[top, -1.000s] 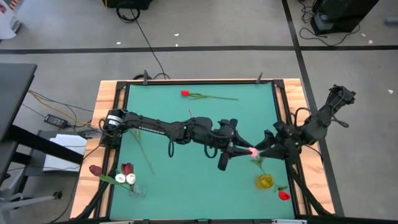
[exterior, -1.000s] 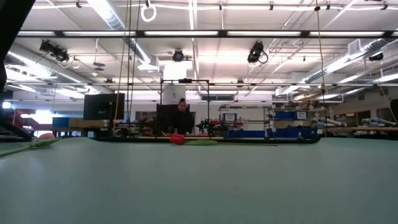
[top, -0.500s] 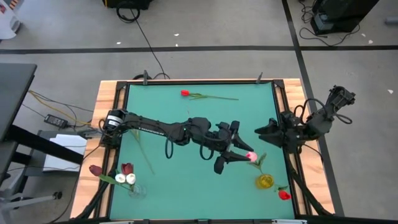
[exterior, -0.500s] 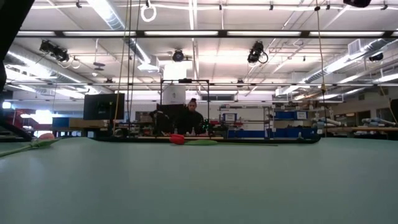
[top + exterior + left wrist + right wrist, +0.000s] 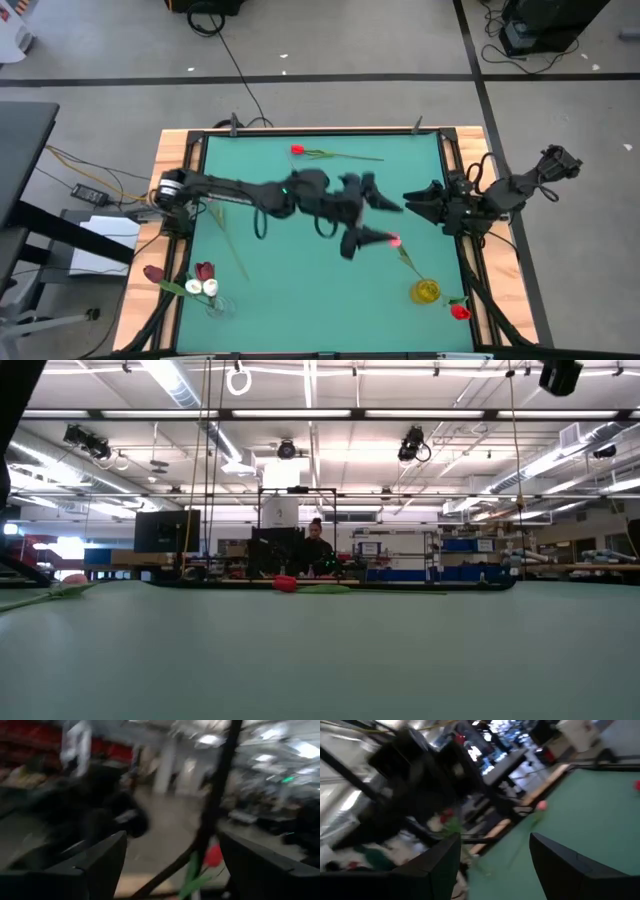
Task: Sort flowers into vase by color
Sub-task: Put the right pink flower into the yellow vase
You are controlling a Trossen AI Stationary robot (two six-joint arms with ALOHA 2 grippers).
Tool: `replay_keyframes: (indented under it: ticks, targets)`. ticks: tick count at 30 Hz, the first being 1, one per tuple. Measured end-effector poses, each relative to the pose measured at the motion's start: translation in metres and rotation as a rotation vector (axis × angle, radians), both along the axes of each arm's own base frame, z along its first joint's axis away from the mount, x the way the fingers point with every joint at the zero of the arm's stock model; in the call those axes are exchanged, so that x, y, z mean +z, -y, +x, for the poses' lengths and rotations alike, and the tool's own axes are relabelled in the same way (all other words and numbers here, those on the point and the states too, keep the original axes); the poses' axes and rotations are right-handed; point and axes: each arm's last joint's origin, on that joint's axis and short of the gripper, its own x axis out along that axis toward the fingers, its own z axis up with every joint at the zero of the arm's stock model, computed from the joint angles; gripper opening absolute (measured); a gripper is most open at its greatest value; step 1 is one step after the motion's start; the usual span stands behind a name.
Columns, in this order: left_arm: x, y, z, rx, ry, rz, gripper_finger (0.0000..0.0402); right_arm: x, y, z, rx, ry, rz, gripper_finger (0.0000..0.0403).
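My left gripper (image 5: 388, 222) hangs open over the table's right half. The pink flower (image 5: 396, 240) has its head just off the nearer fingertip, and its stem slants down into the yellow vase (image 5: 427, 291). A red flower head (image 5: 457, 312) shows beside that vase. My right gripper (image 5: 408, 203) stands open by the right edge. A red flower (image 5: 298, 150) lies near the far edge. White and maroon flowers (image 5: 203, 280) stand in the clear vase (image 5: 218, 305) at the near left. My left gripper's fingers stand wide apart, and the pink flower's head (image 5: 396, 240) lies close to the nearer fingertip (image 5: 378, 238). I cannot tell whether that finger touches it. The flower leans with its stem end in the yellow vase.
A thin green stem (image 5: 230, 240) lies on the mat at the left, under my left arm; its pale head (image 5: 72, 580) shows in the low view. Wooden rails (image 5: 165, 170) frame the green mat. A person (image 5: 316, 550) is far behind the table.
My left gripper has opened and let go of the pink flower, then risen and drawn a little toward the far edge. The flower stays leaning in the yellow vase. My right gripper has pulled back from the flower toward the far edge.
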Motion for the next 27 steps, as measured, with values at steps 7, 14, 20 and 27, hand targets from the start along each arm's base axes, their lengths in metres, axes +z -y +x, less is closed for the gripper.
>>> replay_keyframes:
  ticks: [7,14,20,27]
  targets:
    - [0.016,-0.044,-0.032,0.153,-0.259,-0.051,0.0326,-0.013,0.015,0.019,-0.056,-0.109,-0.015,0.0236]
    - [0.039,-0.069,-0.075,0.37,-0.382,-0.035,0.0294,-0.03,0.04,0.042,-0.097,-0.247,0.043,0.0231]
    - [0.051,-0.08,-0.104,0.43,-0.449,-0.008,0.0268,-0.052,0.052,0.056,0.31,-0.426,0.036,0.0231]
    - [0.046,-0.081,-0.109,0.433,-0.52,0.002,0.0252,-0.057,0.053,0.071,0.836,-0.318,0.033,0.0231]
